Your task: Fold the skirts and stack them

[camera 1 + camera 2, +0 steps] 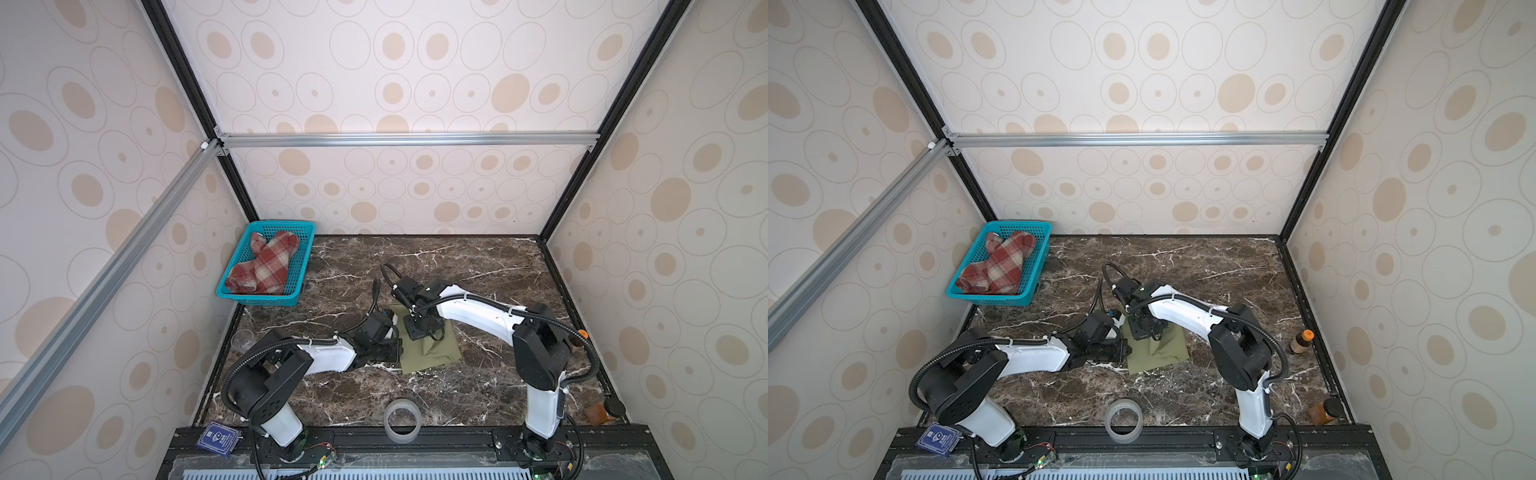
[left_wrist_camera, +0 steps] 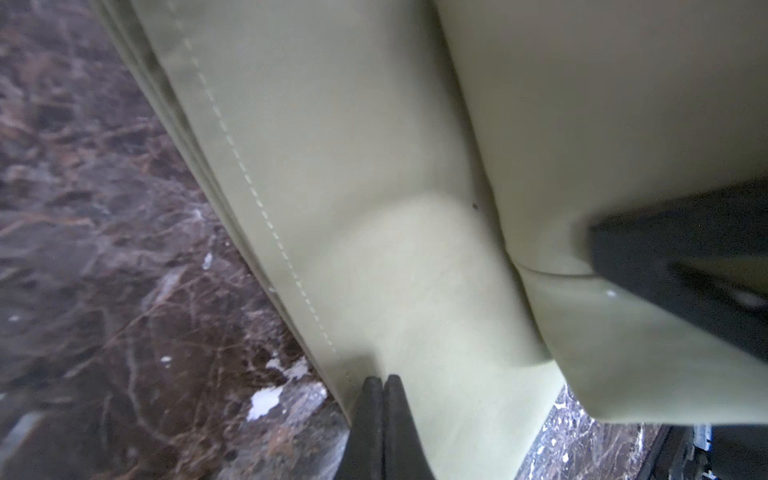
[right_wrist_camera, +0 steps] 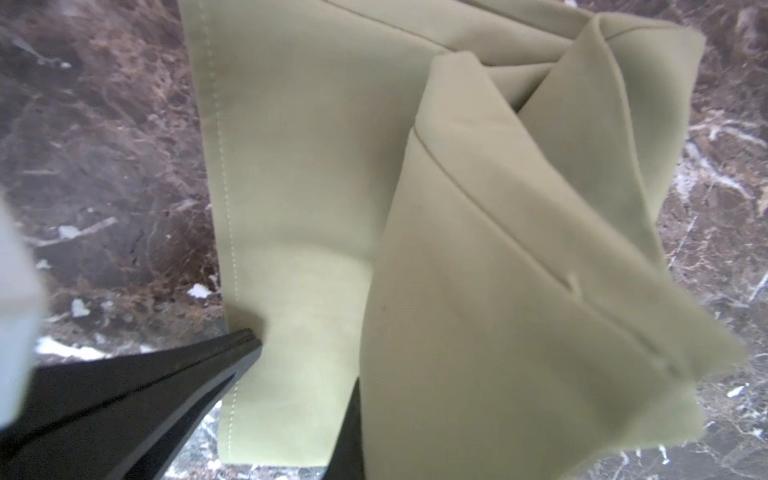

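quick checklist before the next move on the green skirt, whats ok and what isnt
1. right gripper shut on a raised fold of the olive skirt: ok
2. left gripper shut at the stitched hem; whether it grips cloth: cannot tell
3. olive skirt folded flat: not ok, one fold stands bunched
4. plaid cloth folded: not ok, crumpled in the teal basket
5. tape roll apart from the olive skirt: ok
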`<action>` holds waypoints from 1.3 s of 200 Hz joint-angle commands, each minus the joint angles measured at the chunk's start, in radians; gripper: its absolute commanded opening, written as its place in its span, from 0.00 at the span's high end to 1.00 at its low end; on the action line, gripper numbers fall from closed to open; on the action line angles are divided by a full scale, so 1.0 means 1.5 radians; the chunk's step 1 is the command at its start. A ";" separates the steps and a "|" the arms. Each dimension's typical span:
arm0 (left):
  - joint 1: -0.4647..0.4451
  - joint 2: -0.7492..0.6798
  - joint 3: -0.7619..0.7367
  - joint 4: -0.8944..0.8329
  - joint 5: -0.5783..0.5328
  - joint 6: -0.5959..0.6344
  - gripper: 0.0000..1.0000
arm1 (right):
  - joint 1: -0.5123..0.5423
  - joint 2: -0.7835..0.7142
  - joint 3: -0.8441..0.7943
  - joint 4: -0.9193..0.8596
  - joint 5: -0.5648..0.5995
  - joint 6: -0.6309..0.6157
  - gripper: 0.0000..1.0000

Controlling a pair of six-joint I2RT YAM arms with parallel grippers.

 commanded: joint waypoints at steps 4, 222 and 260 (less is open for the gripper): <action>-0.004 0.007 -0.013 -0.001 -0.002 -0.003 1.00 | 0.006 0.019 0.020 -0.006 0.022 0.017 1.00; -0.003 -0.011 -0.050 0.048 0.002 -0.040 1.00 | 0.021 0.044 0.032 0.015 -0.014 0.055 0.79; 0.001 -0.046 -0.054 0.037 -0.016 -0.048 1.00 | 0.028 0.038 0.027 0.023 -0.025 0.062 0.74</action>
